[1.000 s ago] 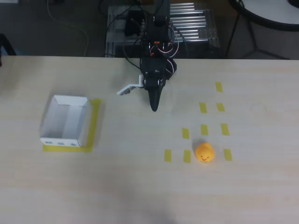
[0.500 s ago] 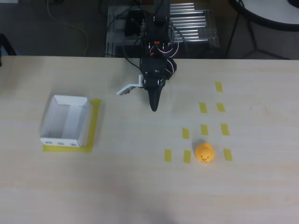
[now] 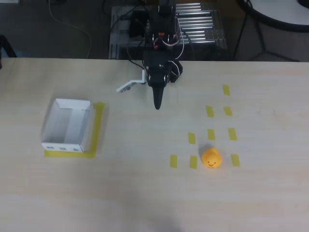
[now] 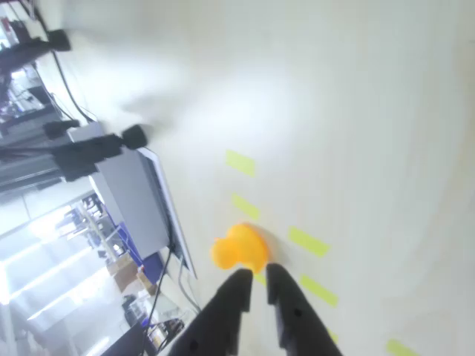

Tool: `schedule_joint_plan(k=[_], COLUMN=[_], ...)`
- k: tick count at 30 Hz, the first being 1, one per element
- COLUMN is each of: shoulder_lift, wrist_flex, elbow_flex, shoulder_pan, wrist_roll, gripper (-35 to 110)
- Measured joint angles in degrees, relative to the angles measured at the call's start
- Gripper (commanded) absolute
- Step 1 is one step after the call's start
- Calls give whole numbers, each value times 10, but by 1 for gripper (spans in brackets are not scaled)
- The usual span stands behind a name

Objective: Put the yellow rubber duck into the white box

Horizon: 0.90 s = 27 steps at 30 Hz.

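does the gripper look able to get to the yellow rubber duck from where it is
Probably yes. In the overhead view only bare table and flat tape marks lie between the gripper and the yellow rubber duck, which sits in the open; nothing stands between them.

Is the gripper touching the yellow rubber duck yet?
Apart. In the overhead view, bare table lies between the gripper and the yellow rubber duck, which sits among the tape marks, lower right of the gripper.

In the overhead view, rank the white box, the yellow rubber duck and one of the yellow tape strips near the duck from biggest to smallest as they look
1. the white box, by far the largest
2. the yellow rubber duck
3. a yellow tape strip, smallest, a thin sliver narrower than the duck

All three lie on the table, so the ranking seems safe.
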State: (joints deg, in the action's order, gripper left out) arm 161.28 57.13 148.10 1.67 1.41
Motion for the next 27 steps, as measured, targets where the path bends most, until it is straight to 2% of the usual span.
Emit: schedule_joint_plan(k=[4,10,13,17,27], shoulder_lift=[-137,-305,-381,-458,-617], wrist_flex=[52,147,192,229,231], elbow_flex=[-149,-332,-388,-439,-548], shoulder_pan=[0,-21,-44,-77,-139], wrist_roll=[-83,-226,-298,-341,-342], gripper=[13,47,44,56,60])
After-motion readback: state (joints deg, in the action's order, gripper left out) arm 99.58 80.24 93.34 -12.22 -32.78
